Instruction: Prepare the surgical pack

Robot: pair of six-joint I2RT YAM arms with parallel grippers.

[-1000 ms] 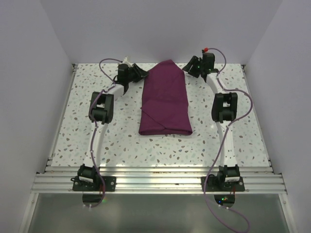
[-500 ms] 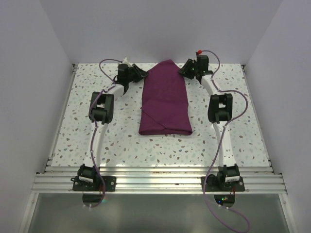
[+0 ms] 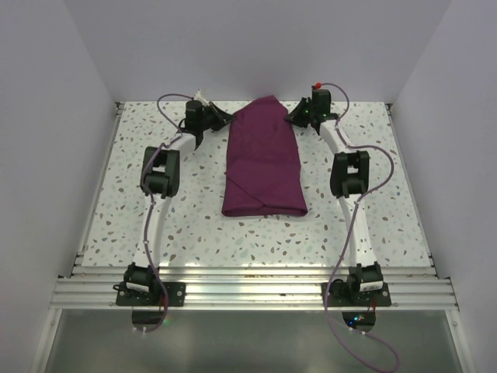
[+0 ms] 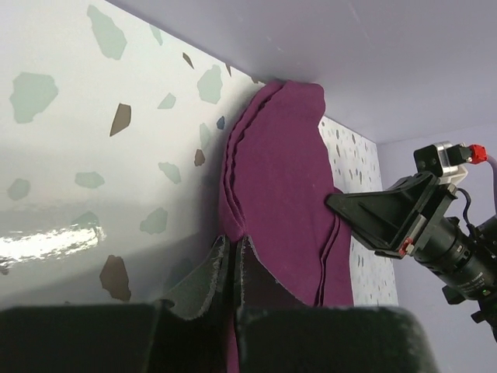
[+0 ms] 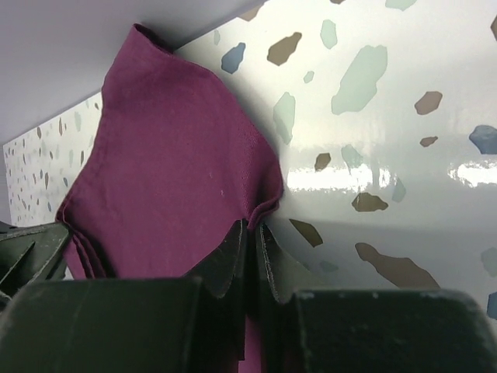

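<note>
The surgical pack (image 3: 262, 159) is a deep purple-maroon cloth folded into a long bundle on the speckled table, its far end tapering to a point near the back wall. My left gripper (image 3: 226, 118) is shut on the cloth's far left edge; in the left wrist view the jaws (image 4: 233, 252) pinch the folded edge of the cloth (image 4: 283, 194). My right gripper (image 3: 295, 116) is shut on the far right edge; in the right wrist view the jaws (image 5: 252, 237) pinch a puckered edge of the cloth (image 5: 171, 171). The right gripper also shows in the left wrist view (image 4: 388, 221).
The back wall (image 3: 256, 47) stands just behind the cloth's tip and both grippers. Side walls (image 3: 46, 155) close in the table left and right. An aluminium rail (image 3: 248, 291) with the arm bases runs along the near edge.
The right gripper moved left and closed on the cloth's far right edge. The left gripper closed where it was, at the cloth's left edge.
</note>
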